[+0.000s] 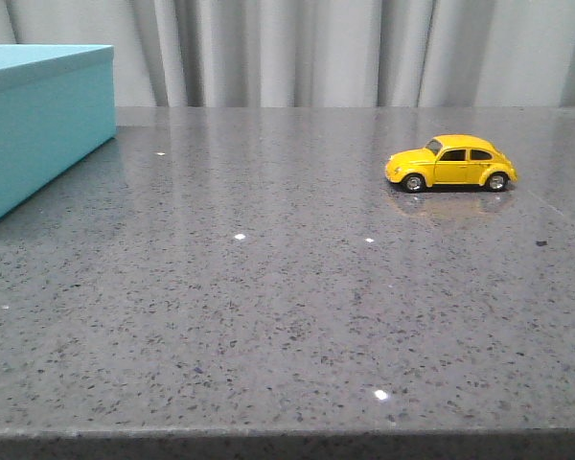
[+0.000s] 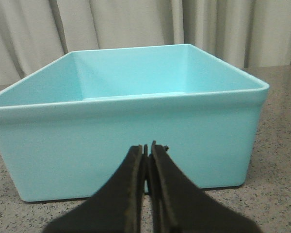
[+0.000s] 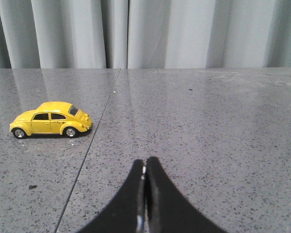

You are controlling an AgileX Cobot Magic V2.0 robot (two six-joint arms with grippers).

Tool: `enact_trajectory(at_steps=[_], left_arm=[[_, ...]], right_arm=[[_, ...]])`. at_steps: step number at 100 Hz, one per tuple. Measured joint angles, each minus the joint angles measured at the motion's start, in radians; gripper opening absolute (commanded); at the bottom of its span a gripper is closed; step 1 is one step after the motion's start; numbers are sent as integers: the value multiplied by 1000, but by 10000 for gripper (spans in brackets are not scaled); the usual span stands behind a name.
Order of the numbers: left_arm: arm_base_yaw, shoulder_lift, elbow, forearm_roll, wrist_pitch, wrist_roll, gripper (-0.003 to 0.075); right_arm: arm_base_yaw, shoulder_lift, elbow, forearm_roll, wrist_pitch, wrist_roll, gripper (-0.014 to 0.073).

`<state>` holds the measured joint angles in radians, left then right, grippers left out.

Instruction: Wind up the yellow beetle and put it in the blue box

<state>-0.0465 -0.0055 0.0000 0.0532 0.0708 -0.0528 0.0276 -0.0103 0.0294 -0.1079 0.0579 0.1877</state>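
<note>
**Beetle untouched, both arms parked: the reach has not begun**

The yellow beetle (image 1: pixel 450 163) stands on its four wheels toward the right and far part of the bench (image 1: pixel 287 316), side-on to the front camera, nose pointing left toward the blue box (image 1: pixel 38 125). Nothing touches it. In the right wrist view the car (image 3: pixel 51 119) sits well ahead of the right end effector (image 3: pixel 145 167) and off to one side, not in line with it; that end effector is closed, fingers pressed together, holding nothing.

The box is at the far left of the bench, well apart from the car, with only part of it inside the front view. The left wrist view shows it open at the top, its interior bare (image 2: pixel 136 73). The left end effector (image 2: pixel 146 148) hangs near its front wall, likewise closed and empty.

By my judgement the task is at its very start: the winding step is in hand, with no contact made. The next move likely calls for the right arm to part its fingers, swing across to line up with the car, and take it across the body so the wheels stay free to be dragged backward along the bench. The small glossy shell could slip under a narrow pinch.
</note>
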Motion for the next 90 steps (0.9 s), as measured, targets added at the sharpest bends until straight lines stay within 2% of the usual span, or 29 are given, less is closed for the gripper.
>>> enact_trajectory(at_steps=[34, 60, 90], left_arm=[[0, 0, 0, 0, -5, 0, -18], [0, 0, 0, 0, -114, 0, -18], [0, 0, 0, 0, -135, 0, -18]], right_arm=[[0, 0, 0, 0, 0, 0, -69], [0, 0, 0, 0, 0, 0, -69], [0, 0, 0, 0, 0, 0, -69]])
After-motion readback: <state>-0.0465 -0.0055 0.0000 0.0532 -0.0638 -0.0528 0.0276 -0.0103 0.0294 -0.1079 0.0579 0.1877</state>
